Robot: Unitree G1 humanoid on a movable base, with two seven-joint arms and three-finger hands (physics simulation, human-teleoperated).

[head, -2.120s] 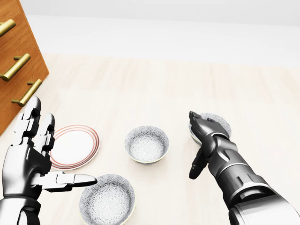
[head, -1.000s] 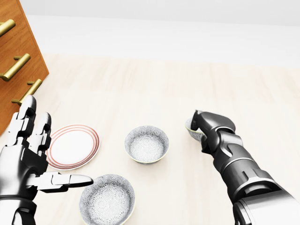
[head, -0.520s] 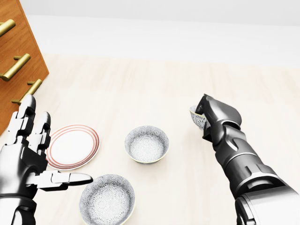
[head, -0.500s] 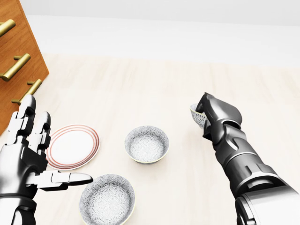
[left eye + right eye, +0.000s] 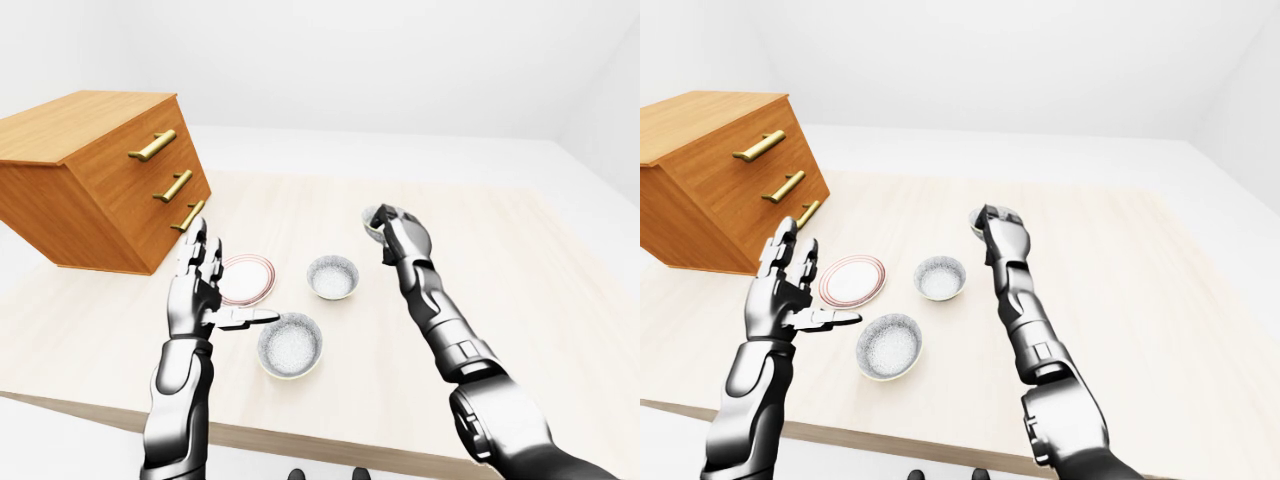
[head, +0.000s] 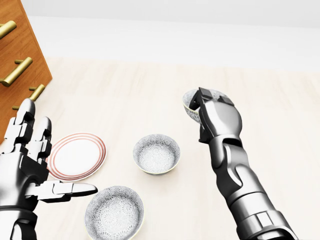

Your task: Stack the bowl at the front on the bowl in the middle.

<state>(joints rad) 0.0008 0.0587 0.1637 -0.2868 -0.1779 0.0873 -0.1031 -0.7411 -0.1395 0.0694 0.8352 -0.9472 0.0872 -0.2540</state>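
The right hand grips a small patterned bowl, held clear of the table, right of centre in the head view. The middle bowl sits at centre frame. The left hand, fingers spread, is at lower left.

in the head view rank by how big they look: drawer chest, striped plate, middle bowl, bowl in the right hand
1. Drawer chest, though cut off by the view's edge.
2. Striped plate.
3. Middle bowl.
4. Bowl held in the right hand, half hidden by it, so its rank below the middle bowl is unsure.
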